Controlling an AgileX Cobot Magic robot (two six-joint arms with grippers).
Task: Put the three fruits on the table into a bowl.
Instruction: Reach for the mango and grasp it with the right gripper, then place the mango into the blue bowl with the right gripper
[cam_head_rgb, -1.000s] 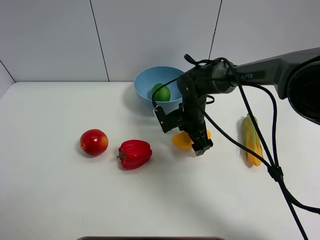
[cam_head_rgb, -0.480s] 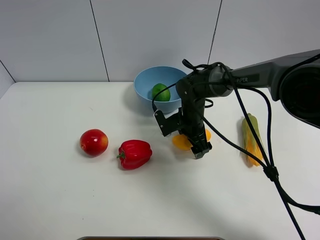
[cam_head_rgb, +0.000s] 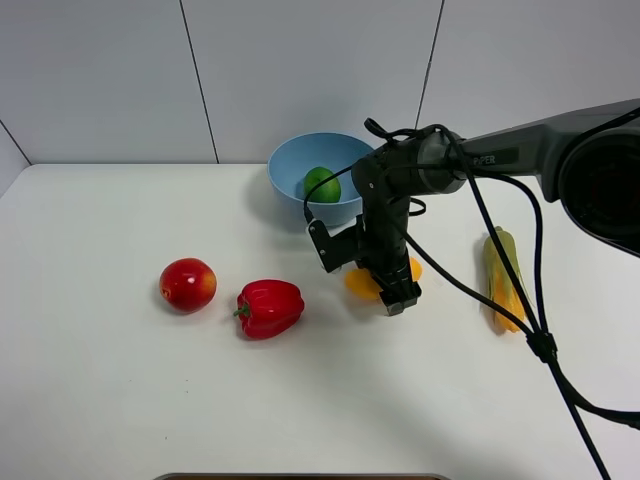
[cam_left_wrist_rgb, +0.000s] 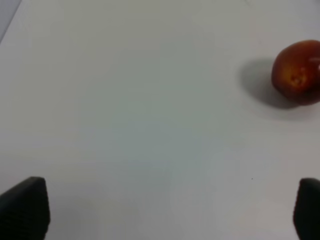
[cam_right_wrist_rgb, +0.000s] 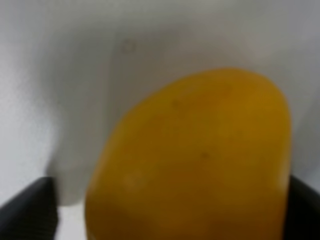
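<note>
The yellow-orange mango (cam_head_rgb: 359, 283) lies on the white table (cam_head_rgb: 120, 400) in front of the light-blue bowl (cam_head_rgb: 285, 165), partly hidden by my right gripper (cam_head_rgb: 392, 290). In the right wrist view the mango (cam_right_wrist_rgb: 195, 160) fills the space in my right gripper (cam_right_wrist_rgb: 170, 210). One finger stands against its side and a thin gap shows at the other, so it is open. The green lime (cam_head_rgb: 321, 184) rests inside the bowl. The red apple (cam_head_rgb: 188, 284) sits at the left. My left gripper (cam_left_wrist_rgb: 170, 210) hangs open over bare table, well away from the apple (cam_left_wrist_rgb: 297, 73).
A red bell pepper (cam_head_rgb: 270, 308) lies between the apple and the mango. A corn cob (cam_head_rgb: 503, 278) lies to the right of the right arm, whose cables trail down toward the table's front right.
The right gripper has come down a little around the mango, its fingers drawing inward. The fruits and the left gripper have stayed put.
</note>
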